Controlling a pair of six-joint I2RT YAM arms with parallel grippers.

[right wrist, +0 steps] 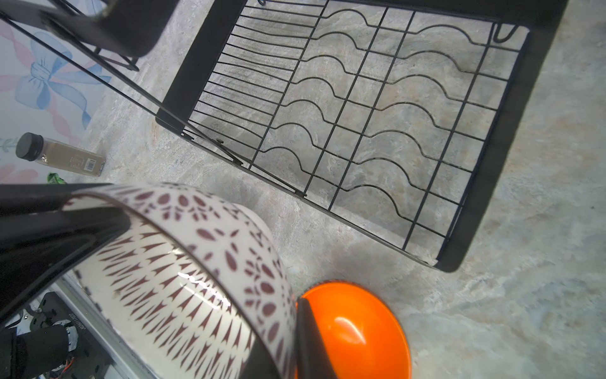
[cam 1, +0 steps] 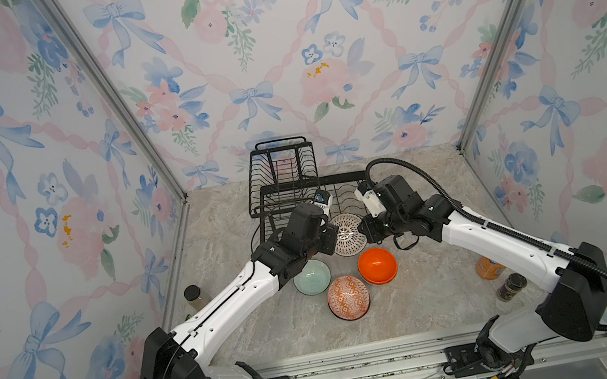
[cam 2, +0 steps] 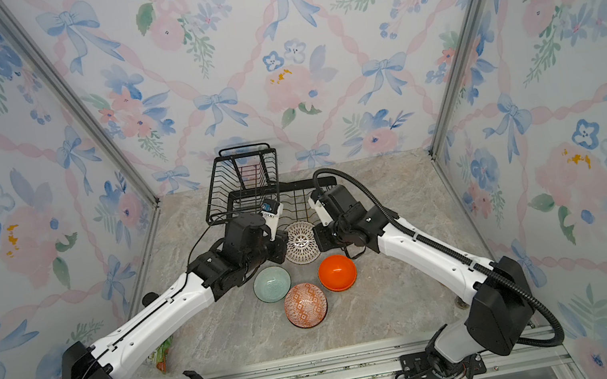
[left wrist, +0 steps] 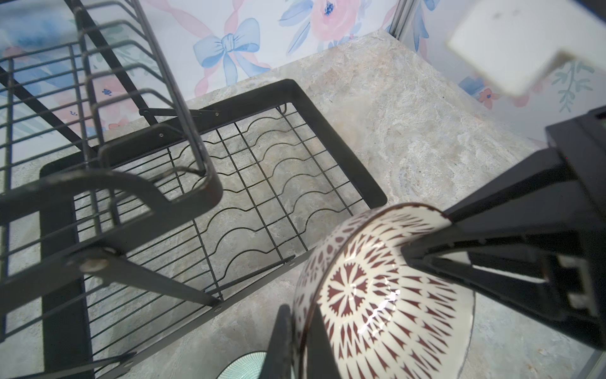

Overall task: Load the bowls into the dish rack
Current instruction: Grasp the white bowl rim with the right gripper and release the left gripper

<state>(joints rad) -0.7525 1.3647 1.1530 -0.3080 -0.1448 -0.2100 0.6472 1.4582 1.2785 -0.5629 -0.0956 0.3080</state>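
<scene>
The left end effector (cam 1: 334, 234) and right end effector (cam 1: 361, 227) both clamp opposite sides of the white glossy bowl with dark-red pattern (cam 1: 347, 234), aloft just in front of the black wire dish rack (cam 1: 281, 169); uneven pulling could twist it loose; it might drop onto the plain orange round bowl (cam 1: 377, 265) nearby

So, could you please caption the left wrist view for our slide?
Left gripper and right gripper both pinch the white patterned bowl near the dish rack.
</scene>
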